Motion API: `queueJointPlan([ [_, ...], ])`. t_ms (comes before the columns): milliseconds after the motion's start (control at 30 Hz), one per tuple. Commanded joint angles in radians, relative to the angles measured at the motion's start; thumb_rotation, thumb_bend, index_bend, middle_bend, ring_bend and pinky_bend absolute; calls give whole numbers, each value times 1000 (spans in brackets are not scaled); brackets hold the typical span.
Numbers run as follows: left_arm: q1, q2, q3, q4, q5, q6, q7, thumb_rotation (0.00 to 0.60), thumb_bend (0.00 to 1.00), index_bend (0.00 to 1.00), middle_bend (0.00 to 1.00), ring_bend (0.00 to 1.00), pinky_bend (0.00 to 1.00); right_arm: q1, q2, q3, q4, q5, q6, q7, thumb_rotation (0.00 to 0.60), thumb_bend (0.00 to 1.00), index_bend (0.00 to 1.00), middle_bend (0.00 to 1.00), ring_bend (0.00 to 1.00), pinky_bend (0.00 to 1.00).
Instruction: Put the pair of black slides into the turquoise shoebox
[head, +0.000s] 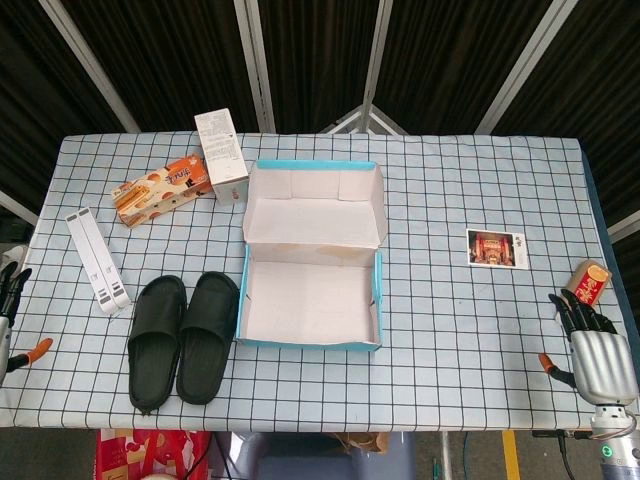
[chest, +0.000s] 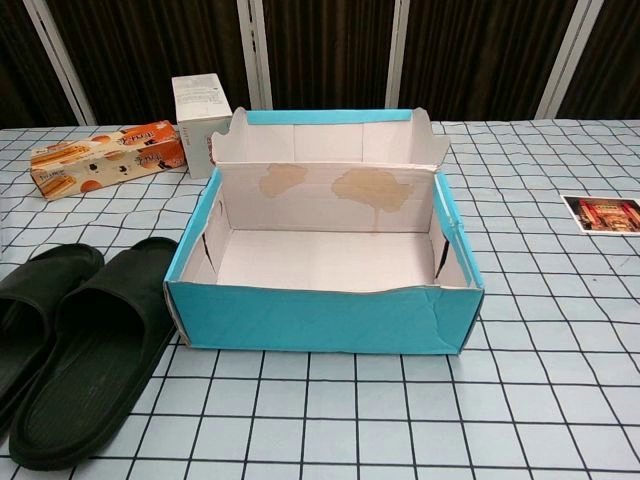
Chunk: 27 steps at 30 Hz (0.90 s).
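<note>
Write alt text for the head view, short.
An open, empty turquoise shoebox sits mid-table on a checked cloth, with a pair of black slides side by side to its left. Both hands, left and right, hover at the table edges, holding nothing.

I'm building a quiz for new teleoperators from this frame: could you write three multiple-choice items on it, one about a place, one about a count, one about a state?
1. Where do the black slides lie?
A. inside the shoebox
B. on the table, left of the shoebox
C. on the orange carton

2. How many slides are there?
A. one
B. two
C. three

3. What state is the turquoise shoebox in?
A. open and empty
B. closed
C. open with a slide inside

Answers:
1 B, the pair sits side by side on the checked cloth beside the box's left wall.
2 B, two soles show in the head view.
3 A, the lid stands back and the chest view shows a bare floor.

The left hand and right hand hold nothing at the table's edges.
</note>
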Motion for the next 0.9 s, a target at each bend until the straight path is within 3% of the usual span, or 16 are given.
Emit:
queueJointPlan([
  [33, -1, 4, 0, -11, -6, -6, 10, 600, 34, 0, 0, 0, 136, -4, 1, -1, -1, -1, 6, -1, 600, 234, 159, 134, 193, 271],
  [367, -7, -2, 6, -24, 14, -6, 34, 600, 34, 0, 13, 0, 139, -12, 8, 0, -5, 4, 15, 9, 600, 234, 159, 134, 193, 271],
  [600, -25, -2, 12, -22, -13, -68, 33, 600, 34, 0, 7, 0, 161, -17, 12, -1, -13, 8, 19, 7, 600, 233, 159, 134, 193, 271],
  [767, -75, 46, 73, -99, 11, -239, -133, 600, 34, 0, 19, 0, 161, -23, 14, -4, -19, -3, 31, 16, 600, 233, 159, 134, 193, 271],
  [900, -151, 61, 53, -146, -3, -342, -90, 592, 34, 0, 70, 0, 161, -24, 17, -3, -17, -2, 29, 29, 600, 233, 159, 134, 193, 271],
])
